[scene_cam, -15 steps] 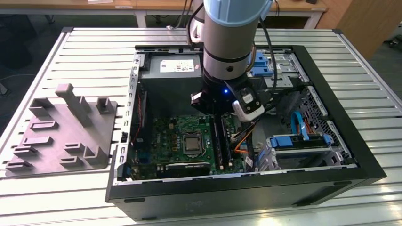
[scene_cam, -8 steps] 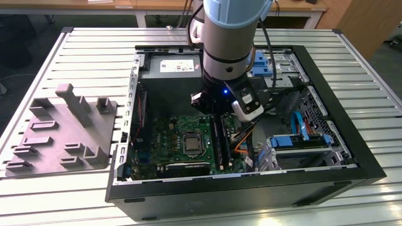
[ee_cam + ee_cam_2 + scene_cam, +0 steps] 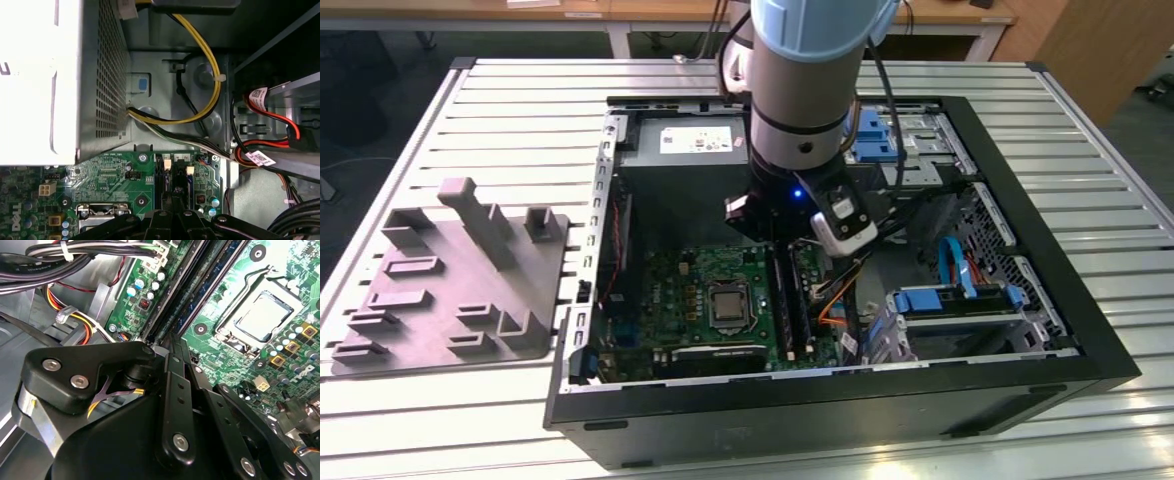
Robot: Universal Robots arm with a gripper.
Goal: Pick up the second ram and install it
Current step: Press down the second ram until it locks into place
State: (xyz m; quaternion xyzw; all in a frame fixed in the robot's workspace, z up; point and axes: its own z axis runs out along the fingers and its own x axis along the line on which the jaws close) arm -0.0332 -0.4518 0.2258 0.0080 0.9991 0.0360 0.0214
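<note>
the second ram (image 3: pixel 783 300) lay along the memory slots of the green motherboard (image 3: pixel 694 295), just beside the processor socket (image 3: pixel 724 303) on the exterior view's right, with a second dark strip running parallel right next to it. in the second wrist view the dark sticks (image 3: pixel 200 295) ran away from the tool tip between the socket and the board's edge; whether the nearer one was fully seated or only resting in its slot could not be told. the pincer (image 3: pixel 172 342) was narrowed to a slim point directly over the near end of those slots, its black linkage arms drawn together, and it could not be told whether a stick's edge was pinched between the tips or the tips were merely pressing down on it. in the first wrist view the tip (image 3: pixel 176 200) sat over the slot ends by the white latches.

judging by this, the pick-up looked finished and the work stood at the insertion: the stick was at or in its slot, and what remained was the final seating and letting go, if not already done.

around it, the open computer case (image 3: pixel 1067 375) lay on its side on the slatted metal worktop (image 3: pixel 520 110), with the power supply (image 3: pixel 687 140) at the far end, blue drive brackets (image 3: pixel 947 298) and orange and red cables on the exterior view's right. the grey slotted holder block (image 3: pixel 454 270) stood well apart on the exterior view's left.
</note>
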